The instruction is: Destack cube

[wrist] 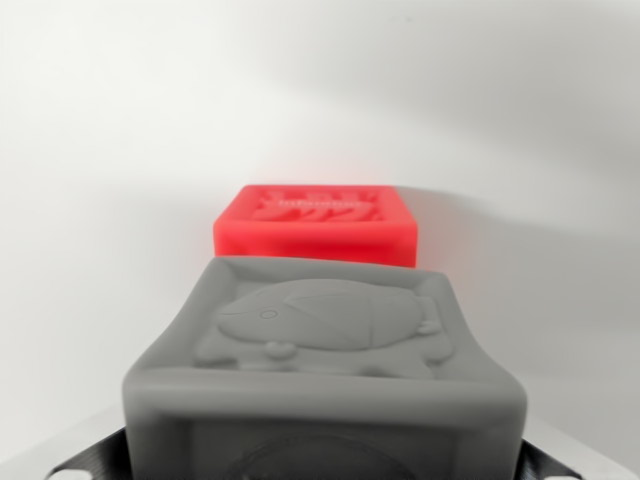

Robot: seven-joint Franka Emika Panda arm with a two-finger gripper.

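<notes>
A plain white surface (110, 150) fills almost the whole wrist view, smooth and bare, with a soft shadow spreading across its upper right part.

The largest thing on show is a grey cube (325, 370), sitting right up against the camera at the bottom centre of the frame. It is a soft-edged block with a raised rim around each face. The face turned upward carries a moulded relief of a rounded animal shape, possibly a fish or a turtle; the detail is too shallow to be sure. The face nearest the camera is cut off by the bottom edge.

Just beyond the grey cube, farther from the tool, lies a red cube (316, 225). It looks smaller in view and rests on the white surface, with a relief pattern on its upward face that is too blurred to read. Whether the two cubes touch cannot be told from here.

No containers appear.

Of the gripper, only dark metal parts (85, 462) show at the bottom corners, flanking the grey cube. It grips the grey cube, and stands as wide as the cube.
</notes>
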